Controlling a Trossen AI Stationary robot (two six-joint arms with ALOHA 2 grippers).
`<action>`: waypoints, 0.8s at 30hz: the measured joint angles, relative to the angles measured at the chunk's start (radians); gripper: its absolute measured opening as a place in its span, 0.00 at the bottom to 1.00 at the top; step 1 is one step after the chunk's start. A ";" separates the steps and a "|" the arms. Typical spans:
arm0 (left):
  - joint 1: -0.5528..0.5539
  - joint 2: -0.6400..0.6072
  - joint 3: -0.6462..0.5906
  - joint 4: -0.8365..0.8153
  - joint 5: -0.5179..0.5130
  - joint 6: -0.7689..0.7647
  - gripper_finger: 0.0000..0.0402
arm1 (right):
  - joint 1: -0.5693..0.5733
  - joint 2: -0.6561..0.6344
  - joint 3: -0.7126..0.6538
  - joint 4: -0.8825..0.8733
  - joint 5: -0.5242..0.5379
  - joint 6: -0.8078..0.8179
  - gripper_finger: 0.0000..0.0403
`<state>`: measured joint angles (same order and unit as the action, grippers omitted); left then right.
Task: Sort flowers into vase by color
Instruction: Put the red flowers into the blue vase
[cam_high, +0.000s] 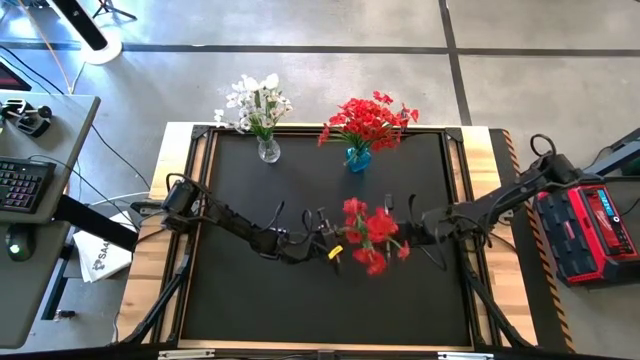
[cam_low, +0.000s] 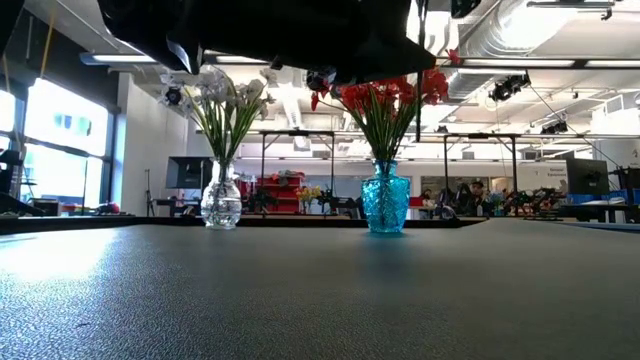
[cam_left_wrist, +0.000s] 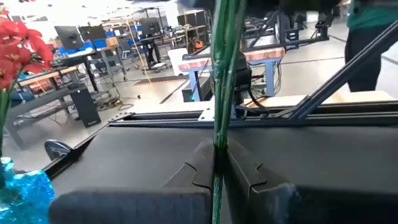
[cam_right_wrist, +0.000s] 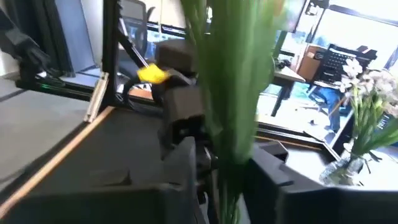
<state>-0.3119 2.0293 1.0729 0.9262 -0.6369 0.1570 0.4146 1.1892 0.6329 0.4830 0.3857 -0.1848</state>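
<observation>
Left fingers (cam_left_wrist: 249, 177): pinched onto the thin green stem of the red sprig, which runs up between them in the left wrist view.
Right fingers (cam_right_wrist: 273, 174): closed around a thick bunch of green stems that fills the gap between them in the right wrist view.
Left gripper (cam_high: 325, 243): over the middle of the black mat (cam_high: 240, 300), tip just beside the red blooms.
Right gripper (cam_high: 412, 228): reaching in from the other side, meeting the left one at the same bunch.
Red flower sprigs (cam_high: 368, 235): held aloft between both grippers above the mat's centre, well short of the vases; not visible in the low view, so they appear to be lifted clear.
Blue vase (cam_high: 358, 158): at the far edge of the mat, already holding red flowers.
Clear glass vase (cam_high: 268, 150): beside it, to the left in the high view, holding white flowers.
Handling: probably very light, with thin springy stems that bend and may slip through a loose pinch; blooms are soft and crushable.
Where to hold: low on the stems, well below the blooms, leaving the cut ends free to enter the blue vase's narrow neck.
</observation>
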 joint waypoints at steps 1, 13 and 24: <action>0.000 0.000 0.000 -0.003 0.001 -0.004 0.02 | 0.005 0.000 0.009 -0.006 0.004 0.000 0.17; -0.019 -0.002 0.000 -0.309 -0.183 -0.131 0.26 | -0.003 -0.026 0.038 -0.224 0.336 -0.005 0.01; -0.054 -0.002 0.000 -0.622 -0.197 -0.372 0.31 | -0.229 -0.033 -0.305 0.749 0.355 -0.325 0.00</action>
<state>-0.3662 2.0277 1.0733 0.3039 -0.8335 -0.2145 0.1852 1.1558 0.3277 1.2321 0.7404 -0.5096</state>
